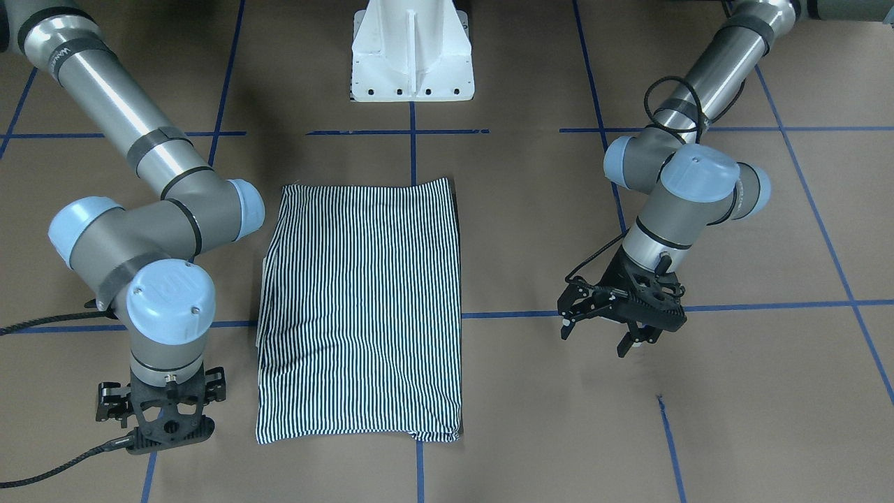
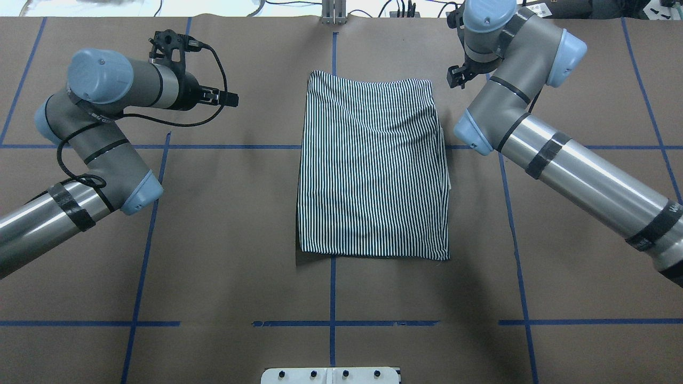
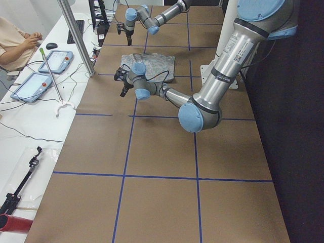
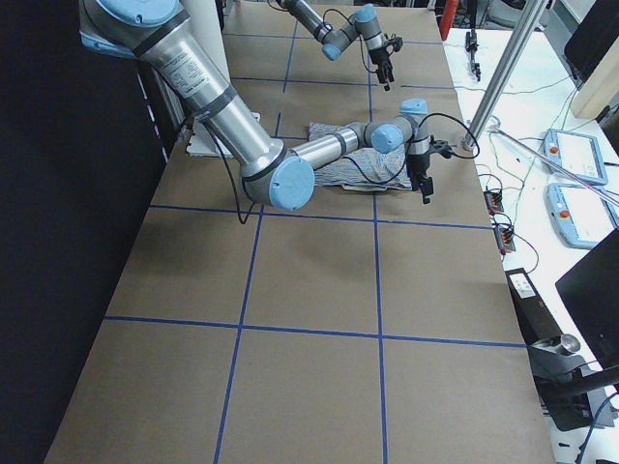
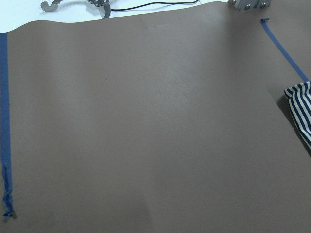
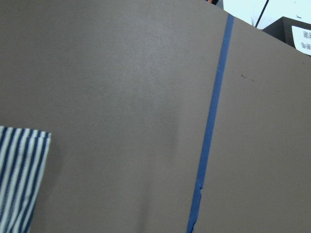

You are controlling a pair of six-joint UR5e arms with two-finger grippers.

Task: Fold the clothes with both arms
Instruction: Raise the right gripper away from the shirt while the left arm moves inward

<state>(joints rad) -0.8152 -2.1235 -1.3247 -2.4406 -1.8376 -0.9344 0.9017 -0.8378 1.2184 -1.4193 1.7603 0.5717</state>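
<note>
Okay, polo shirt [image 2: 373,170] is light, limp and folded flat; you'd pinch its 12 o'clock corners, overhead view. Left gripper [image 1: 599,334] gapes empty, right gripper [image 1: 162,404] looks spread too.

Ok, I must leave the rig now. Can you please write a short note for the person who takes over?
Left gripper: open, empty, beside the shirt, not touching it.
Right gripper: looks open, empty, on the shirt's other side, also apart from it.
Shirt: lies flat mid-table, a tidy rectangle; no sleeves or collar show.
Done: sides seem folded in.
Left: probably one last fold in half, end to end.
</note>
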